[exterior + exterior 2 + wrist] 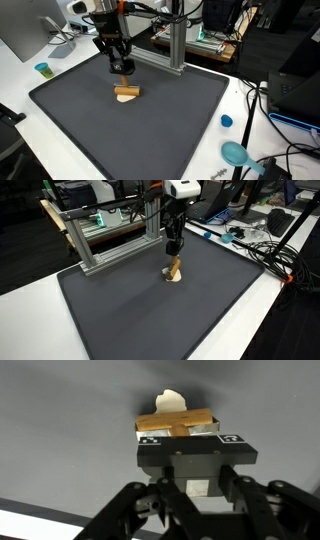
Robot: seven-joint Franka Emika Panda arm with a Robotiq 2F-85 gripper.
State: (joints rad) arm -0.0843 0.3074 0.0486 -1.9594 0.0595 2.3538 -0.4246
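My gripper [121, 66] [173, 246] hangs low over the middle of a dark grey mat [90, 125] [140, 315]. It is shut on the upright wooden handle of a small roller. This handle's lower end meets the roller's tan wooden cylinder [127, 95] [173, 278] [160, 423], resting on a pale flat piece on the mat. In the wrist view my gripper [190, 440] comes in from the bottom, and the two wooden pieces form a cross just beyond its fingertips. The pale rounded piece [168, 401] shows behind them.
An aluminium frame [172, 45] [108, 235] stands at the mat's far edge, close behind the gripper. On the white table lie a blue cup [43, 70], a blue cap [226, 121], a teal round object [235, 153] and cables [262, 250].
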